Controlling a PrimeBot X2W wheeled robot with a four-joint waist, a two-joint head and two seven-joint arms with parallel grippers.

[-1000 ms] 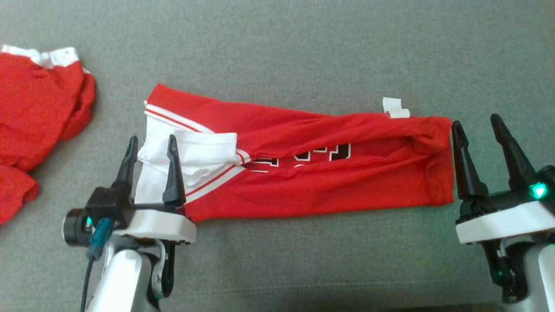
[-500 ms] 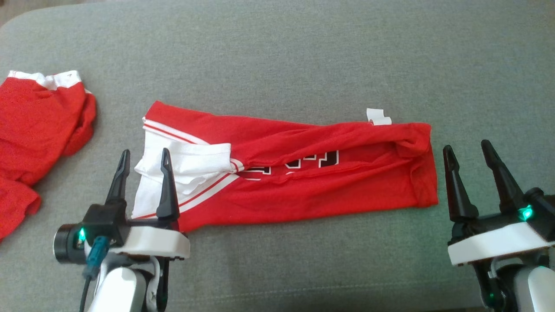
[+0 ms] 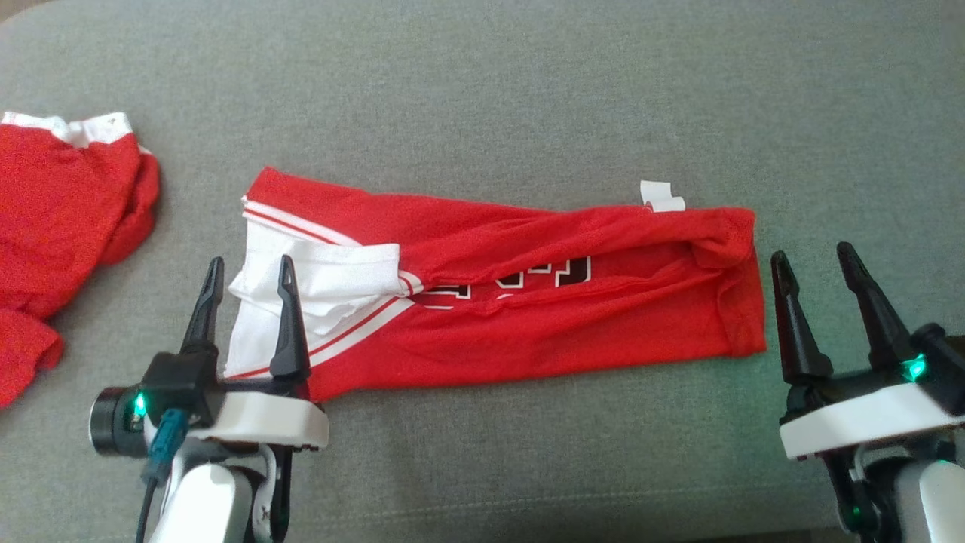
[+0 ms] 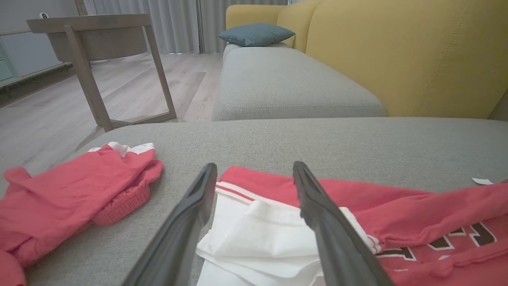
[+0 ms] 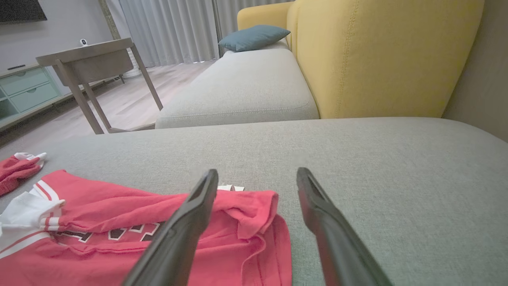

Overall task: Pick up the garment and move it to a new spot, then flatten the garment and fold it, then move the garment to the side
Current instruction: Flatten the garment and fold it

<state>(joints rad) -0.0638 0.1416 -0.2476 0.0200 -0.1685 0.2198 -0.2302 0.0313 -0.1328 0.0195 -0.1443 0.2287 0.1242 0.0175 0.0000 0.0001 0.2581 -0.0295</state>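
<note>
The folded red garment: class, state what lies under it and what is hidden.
The garment lies on the grey cushion; a white tag pokes out at its far edge. Anything else beneath the fabric is covered.

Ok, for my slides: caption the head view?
Open left gripper and open right gripper at either end of the folded red garment on a grey cushion.

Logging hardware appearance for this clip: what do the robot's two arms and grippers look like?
The left gripper and right gripper each carry two long, tapered black fingers on a black base with a glowing green light, over a white housing. Pale silver-white forearms sit below. A teal plug with a black cable joins the left wrist beside a round black barrel.
</note>
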